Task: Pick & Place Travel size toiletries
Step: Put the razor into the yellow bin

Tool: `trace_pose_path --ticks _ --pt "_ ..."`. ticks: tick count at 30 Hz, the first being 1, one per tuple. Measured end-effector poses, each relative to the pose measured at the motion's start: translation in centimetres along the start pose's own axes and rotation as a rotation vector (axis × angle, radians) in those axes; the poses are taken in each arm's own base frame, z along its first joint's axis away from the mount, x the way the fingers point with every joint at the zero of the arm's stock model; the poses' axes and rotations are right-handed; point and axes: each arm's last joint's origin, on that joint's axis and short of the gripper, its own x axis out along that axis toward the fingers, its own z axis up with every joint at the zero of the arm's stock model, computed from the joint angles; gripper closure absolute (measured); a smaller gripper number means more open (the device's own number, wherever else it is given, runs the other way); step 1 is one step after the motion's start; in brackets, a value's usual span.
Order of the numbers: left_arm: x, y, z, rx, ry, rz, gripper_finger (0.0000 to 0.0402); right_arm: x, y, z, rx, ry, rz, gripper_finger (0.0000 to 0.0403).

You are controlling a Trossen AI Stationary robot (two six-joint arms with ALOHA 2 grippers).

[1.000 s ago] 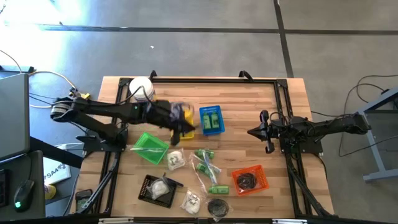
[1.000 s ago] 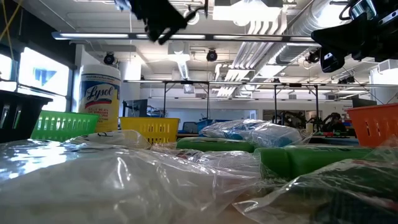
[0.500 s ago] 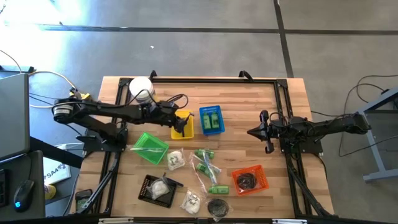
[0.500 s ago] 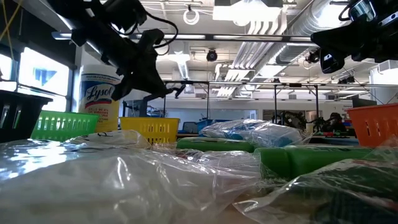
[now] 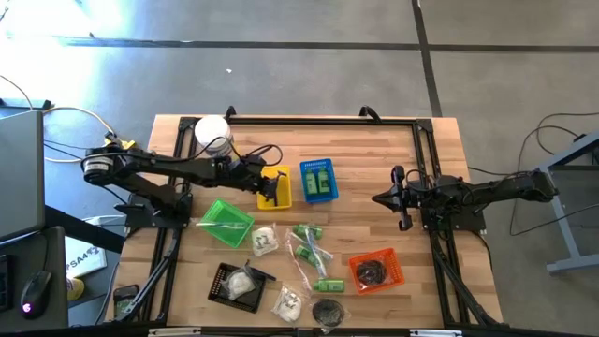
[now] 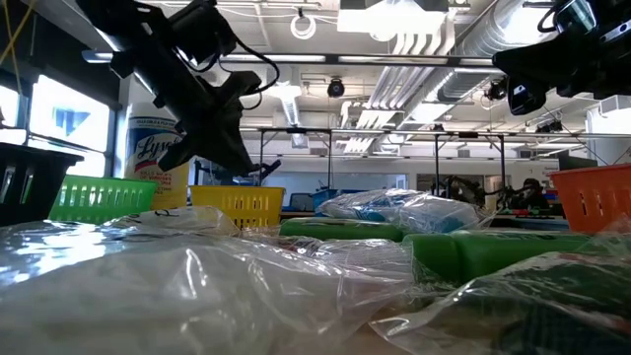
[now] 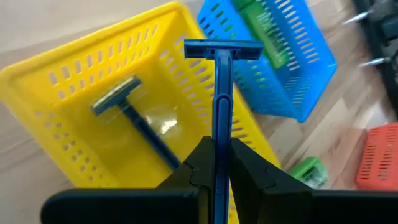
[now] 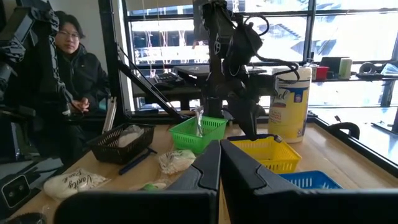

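My left gripper (image 7: 216,149) hangs over the yellow basket (image 7: 62,93), shut on a blue razor (image 7: 221,74) whose head sticks out beyond the fingertips. A second razor (image 7: 127,109) lies on the floor of that basket. In the high view the left gripper (image 5: 274,192) is at the yellow basket (image 5: 274,187). Green tubes (image 5: 309,232) and clear packets with white contents (image 5: 263,241) lie on the table in front. My right gripper (image 5: 379,198) waits shut at the right, off the table top. My left gripper pinches the razor's handle (image 7: 217,134) between its two fingers, on the half away from the head. The fingers slant down toward the basket and the razor lies along them. The razor is lifted clear, its head (image 7: 222,48) level above the basket's far rim.
A blue basket (image 5: 318,180) with green bottles stands right of the yellow one. A green basket (image 5: 226,223), an orange basket (image 5: 376,271) and a black tray (image 5: 239,284) stand nearer the front. A big white jar (image 5: 212,134) stands at the far left.
My left gripper has come down with the razor from high above the table to just over the yellow basket, and its wrist has rolled. It has stayed shut on the razor. In the last half second it has barely moved.
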Motion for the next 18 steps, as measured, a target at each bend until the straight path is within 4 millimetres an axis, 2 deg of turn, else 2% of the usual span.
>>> trace_pose_path --ticks 11,18 --pt "1.6 0.8 -0.6 0.0 0.044 0.068 0.0374 0.0 0.0 0.0 -0.015 -0.001 0.001 0.0401" --pt "1.6 0.4 -0.3 0.025 0.001 0.036 0.0327 0.0 0.0 0.0 -0.012 0.0 0.001 0.0401"
